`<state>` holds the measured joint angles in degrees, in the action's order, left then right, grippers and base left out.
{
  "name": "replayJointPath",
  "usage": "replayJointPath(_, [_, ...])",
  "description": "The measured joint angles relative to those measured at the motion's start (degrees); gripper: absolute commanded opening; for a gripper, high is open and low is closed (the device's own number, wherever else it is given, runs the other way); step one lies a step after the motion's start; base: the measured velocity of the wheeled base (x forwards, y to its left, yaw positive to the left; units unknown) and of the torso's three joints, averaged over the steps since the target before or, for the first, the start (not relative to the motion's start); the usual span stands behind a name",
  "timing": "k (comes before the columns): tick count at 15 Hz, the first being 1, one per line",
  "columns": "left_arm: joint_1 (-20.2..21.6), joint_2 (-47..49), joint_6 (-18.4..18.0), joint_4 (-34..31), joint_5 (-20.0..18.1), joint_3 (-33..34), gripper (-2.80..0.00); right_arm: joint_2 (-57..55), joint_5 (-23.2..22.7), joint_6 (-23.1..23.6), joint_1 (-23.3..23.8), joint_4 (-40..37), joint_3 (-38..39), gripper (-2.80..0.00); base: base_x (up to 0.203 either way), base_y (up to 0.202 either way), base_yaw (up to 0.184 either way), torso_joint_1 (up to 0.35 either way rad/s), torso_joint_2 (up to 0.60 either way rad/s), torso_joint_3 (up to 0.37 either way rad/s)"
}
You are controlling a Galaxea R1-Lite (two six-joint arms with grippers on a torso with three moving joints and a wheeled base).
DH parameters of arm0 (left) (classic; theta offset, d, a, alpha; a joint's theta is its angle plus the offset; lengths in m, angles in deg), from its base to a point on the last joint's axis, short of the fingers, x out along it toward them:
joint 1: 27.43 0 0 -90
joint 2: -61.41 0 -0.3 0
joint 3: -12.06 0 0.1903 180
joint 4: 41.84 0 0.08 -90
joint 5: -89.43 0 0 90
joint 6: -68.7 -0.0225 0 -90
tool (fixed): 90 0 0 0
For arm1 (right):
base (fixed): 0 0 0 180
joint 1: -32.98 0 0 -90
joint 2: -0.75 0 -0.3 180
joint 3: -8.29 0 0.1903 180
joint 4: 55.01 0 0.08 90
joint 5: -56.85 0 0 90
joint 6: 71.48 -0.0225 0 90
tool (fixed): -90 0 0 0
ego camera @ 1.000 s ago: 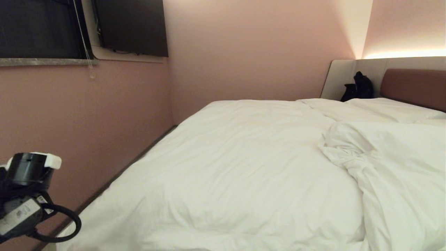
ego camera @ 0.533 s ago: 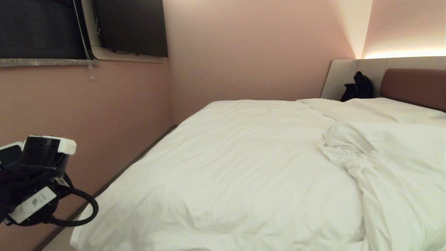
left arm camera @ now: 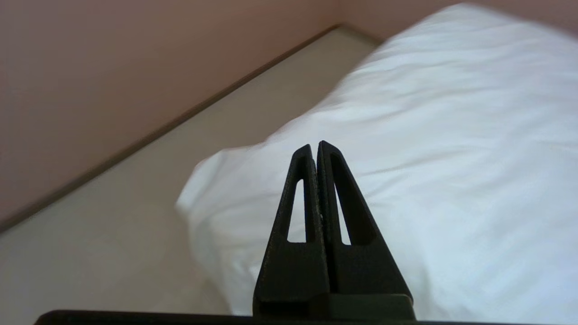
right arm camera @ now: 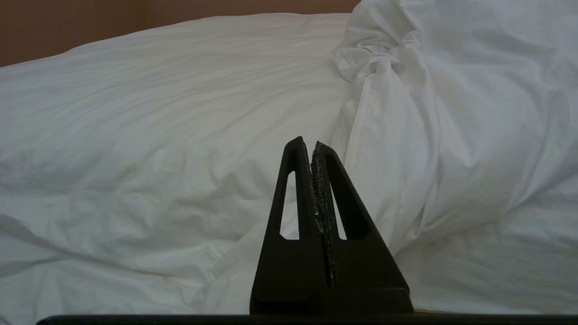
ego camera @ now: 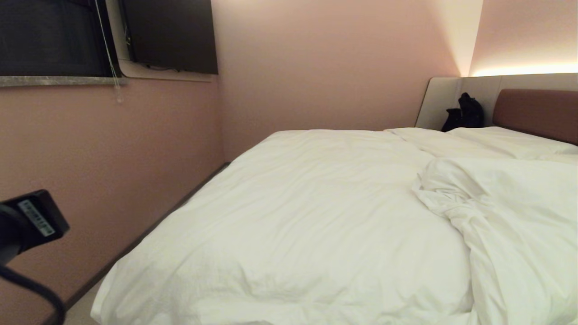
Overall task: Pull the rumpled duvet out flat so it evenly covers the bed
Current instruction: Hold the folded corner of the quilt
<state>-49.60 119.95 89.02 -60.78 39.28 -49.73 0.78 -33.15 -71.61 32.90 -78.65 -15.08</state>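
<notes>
Head view, duvet: you see the white duvet (ego camera: 316, 216) spread over most of the bed (ego camera: 533, 113), smooth on the side toward the pink wall and bunched into a twisted ridge (ego camera: 447, 198) toward the right, where a fold lies doubled back on itself.
Duvet corner: in the left wrist view you see the near corner (left arm camera: 203, 198) hanging past the edge of the bed over the pale floor (left arm camera: 113, 234).
Pillows: flat white pillows (ego camera: 487, 140) lie at the far end, against the brown headboard (ego camera: 537, 113).
Left gripper: your left gripper (left arm camera: 316, 146) hangs above the duvet near that corner, its two black fingers (left arm camera: 300, 194) pressed together with nothing between them; it does not touch the cloth.
Left arm: only a black block of the wrist (ego camera: 31, 221) and a cable show at the left edge of the head view.
Right gripper: your right gripper (right arm camera: 311, 144) points at the twisted ridge (right arm camera: 384, 76), fingers closed on nothing, clear of the duvet.
Beyond the bed: a black bag (ego camera: 465, 113) sits by the headboard's beige panel, and a dark screen (ego camera: 169, 34) hangs on the wall beside a window (ego camera: 49, 36).
</notes>
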Motion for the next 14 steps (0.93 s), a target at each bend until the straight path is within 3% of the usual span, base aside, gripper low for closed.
replayJointPath(4, [-2.09, -17.03, -9.86, -3.66, -4.86, 4.31, -2.80, 0.00, 0.00, 0.02, 0.00, 0.00, 0.00, -2.80, 0.000, 0.000, 0.000, 0.000, 0.00, 0.000])
replayJointPath(6, [-1.98, -22.29, -12.65, -6.55, -5.66, 5.71, -2.80, 0.00, 0.00, 0.00, 0.00, 0.02, 0.00, -2.80, 0.000, 0.000, 0.000, 0.000, 0.00, 0.000])
replayJointPath(8, [2.07, -27.57, -13.38, -8.56, -5.71, 6.83, -2.80, 0.00, 0.00, -0.04, 0.00, 0.00, 0.00, -2.80, 0.000, 0.000, 0.000, 0.000, 0.00, 0.000])
replayJointPath(11, [12.45, -35.86, -13.99, -9.55, -6.57, 9.86, -2.80, 0.00, -0.01, -0.05, 0.00, 0.02, 0.00, -2.80, 0.000, 0.000, 0.000, 0.000, 0.00, 0.000])
replayJointPath(14, [19.31, -44.09, -15.13, -9.97, -11.61, 14.96, -2.80, 0.00, 0.00, -0.02, 0.00, 0.00, 0.00, -2.80, 0.000, 0.000, 0.000, 0.000, 0.00, 0.000])
